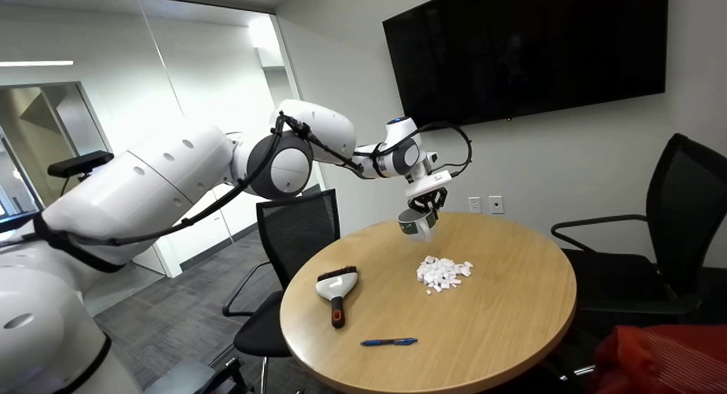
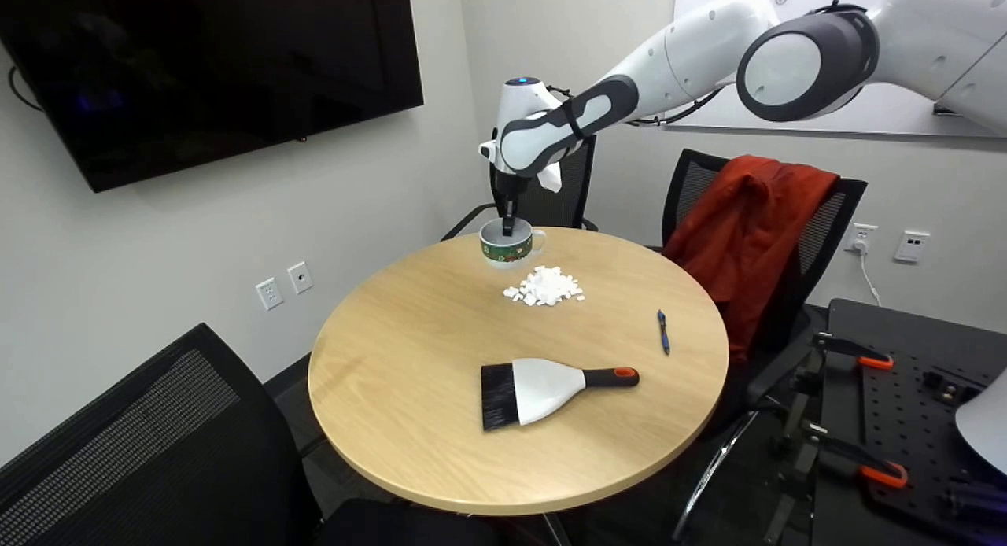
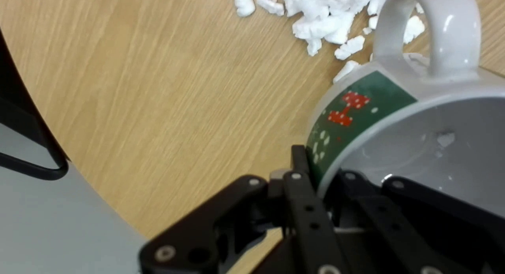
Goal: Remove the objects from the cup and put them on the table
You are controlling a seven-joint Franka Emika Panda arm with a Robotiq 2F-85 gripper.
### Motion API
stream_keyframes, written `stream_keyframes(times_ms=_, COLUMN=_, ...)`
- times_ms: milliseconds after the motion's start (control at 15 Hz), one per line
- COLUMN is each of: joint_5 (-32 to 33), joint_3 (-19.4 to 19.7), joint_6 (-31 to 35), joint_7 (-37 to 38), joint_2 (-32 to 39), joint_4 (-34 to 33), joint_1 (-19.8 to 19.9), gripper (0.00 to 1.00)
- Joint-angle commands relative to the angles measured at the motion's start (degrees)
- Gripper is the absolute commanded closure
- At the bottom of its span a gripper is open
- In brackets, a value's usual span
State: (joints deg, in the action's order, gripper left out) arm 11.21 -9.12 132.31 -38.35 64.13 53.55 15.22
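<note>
The objects, a heap of small white pieces, lie on the round tan table (image 1: 511, 303) in both exterior views (image 1: 442, 275) (image 2: 544, 286) and at the top of the wrist view (image 3: 323, 13). The white cup (image 1: 413, 221) with a green patterned band also shows in an exterior view (image 2: 507, 249) and the wrist view (image 3: 363, 104). My gripper (image 3: 321, 173) is shut on the cup's wall, one finger outside and one inside. The cup is beside the heap, over the table's far part. Its base is clear of the table. A few tiny white bits (image 3: 446, 139) show inside it.
A brush with a white body and dark handle (image 1: 337, 289) (image 2: 547, 389) lies on the table. A blue pen (image 1: 389, 342) (image 2: 663, 332) lies near the edge. Black chairs stand around the table, one with a red jacket (image 2: 755, 231). A screen (image 1: 528, 47) hangs on the wall.
</note>
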Motion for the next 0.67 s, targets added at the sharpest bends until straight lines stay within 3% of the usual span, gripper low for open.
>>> stream_keyframes(times_ms=0, joint_5=-3.0, joint_3=2.2, joint_6=-0.7, joint_7=-2.3, joint_2=-0.3, joint_4=-0.2, joint_1=-1.0, gripper=0.97)
stream_keyframes(times_ms=67, joint_5=-3.5, joint_3=2.4, joint_6=-0.9, joint_7=-2.7, joint_2=-0.3, joint_4=-0.3, joint_1=-1.1, gripper=0.90)
stream_keyframes(times_ms=333, joint_5=-3.5, joint_3=3.1, joint_6=-0.8, joint_7=-2.6, joint_2=0.8, joint_4=-0.3, joint_1=-1.4, gripper=0.90)
stream_keyframes(times_ms=400, joint_5=-3.8, joint_3=2.3, joint_6=-1.1, joint_7=-4.3, joint_2=1.3, joint_4=-0.5, joint_1=-1.0, gripper=0.97)
stream_keyframes(times_ms=600, joint_5=-5.5, joint_3=0.2, joint_6=1.0, joint_7=-8.2, joint_2=1.4, joint_4=0.4, joint_1=-1.6, gripper=0.97)
